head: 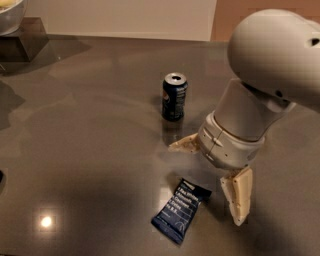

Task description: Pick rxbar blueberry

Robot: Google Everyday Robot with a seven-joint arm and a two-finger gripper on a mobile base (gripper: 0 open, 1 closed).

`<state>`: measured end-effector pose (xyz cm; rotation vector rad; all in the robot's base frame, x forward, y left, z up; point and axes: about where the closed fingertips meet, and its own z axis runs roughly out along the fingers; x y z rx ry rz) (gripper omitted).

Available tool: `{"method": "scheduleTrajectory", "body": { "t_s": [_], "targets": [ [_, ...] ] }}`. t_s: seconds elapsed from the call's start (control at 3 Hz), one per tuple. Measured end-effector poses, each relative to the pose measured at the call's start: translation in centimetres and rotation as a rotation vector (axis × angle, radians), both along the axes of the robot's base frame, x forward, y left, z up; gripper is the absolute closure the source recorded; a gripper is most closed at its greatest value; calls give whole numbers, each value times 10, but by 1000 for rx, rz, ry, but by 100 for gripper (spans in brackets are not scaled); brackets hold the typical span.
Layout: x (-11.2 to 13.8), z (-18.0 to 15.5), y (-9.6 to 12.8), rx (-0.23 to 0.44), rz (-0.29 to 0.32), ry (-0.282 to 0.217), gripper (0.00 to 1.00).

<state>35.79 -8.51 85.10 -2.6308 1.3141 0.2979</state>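
The rxbar blueberry (pixel 180 210) is a flat dark navy wrapper with white text. It lies on the grey table (pixel 85 150) near the front, tilted on a diagonal. My gripper (pixel 205 185) is open and empty, low over the table at the bar's upper right end. One cream finger (pixel 183 144) points left above the bar. The other finger (pixel 238 200) points down just to the right of the bar. Neither finger touches the bar as far as I can see. The large white arm fills the upper right.
A dark blue soda can (pixel 174 96) stands upright behind the gripper, a short way up the table from the bar. A white bowl (pixel 9 14) sits on a dark block (pixel 22 42) at the far left corner.
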Motion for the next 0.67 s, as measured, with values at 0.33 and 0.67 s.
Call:
{"method": "scheduleTrajectory", "body": {
  "t_s": [0.33,0.67],
  "targets": [
    [-9,-10,3,-8,48,2,0],
    [-14,-16,7,-16,80,5,0]
  ]
}}
